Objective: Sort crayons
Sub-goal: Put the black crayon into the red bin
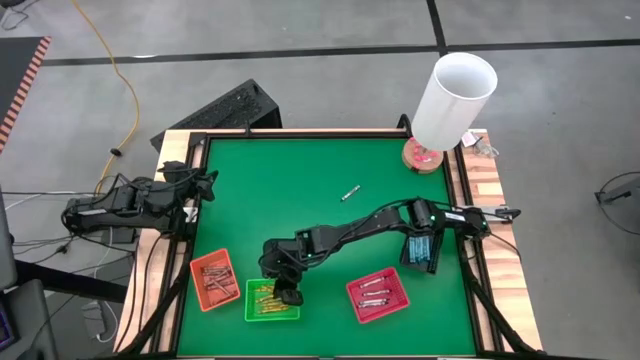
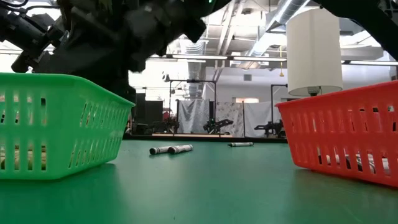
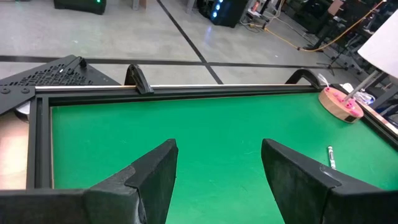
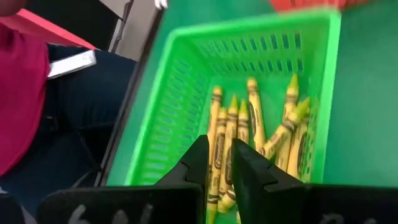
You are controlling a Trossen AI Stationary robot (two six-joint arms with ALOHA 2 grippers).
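Directly under your right gripper (image 4: 219, 163) lay the green tray (image 4: 180, 81), with a heap of yellow crayons (image 4: 255, 137) in it. The fingers stood close together with only a thin gap between them, and you could not tell from the wrist view whether a crayon was pinched there or only lying in line with the gap below. In the overhead view that gripper (image 1: 288, 296) hung over the tray's far edge.

To one side of it sat the orange tray (image 1: 214, 281), holding reddish-brown crayons. To the other side sat the red tray (image 1: 378, 295), with grey ones. Farther along, beneath the same arm, the black tray (image 1: 419, 250) held blue ones. So most of the sorting looked done.

What was left, as far as you could see, lay well away from the gripper, out on the bare mat. One loose crayon (image 1: 350, 193) rested toward the lamp (image 1: 452, 100). The low view showed that more than one stick lay out there, a pale pair (image 2: 171, 149) and another (image 2: 240, 144) beyond it.

Your left gripper (image 3: 217, 171) waited at the table's left edge, its fingers wide apart and holding nothing.
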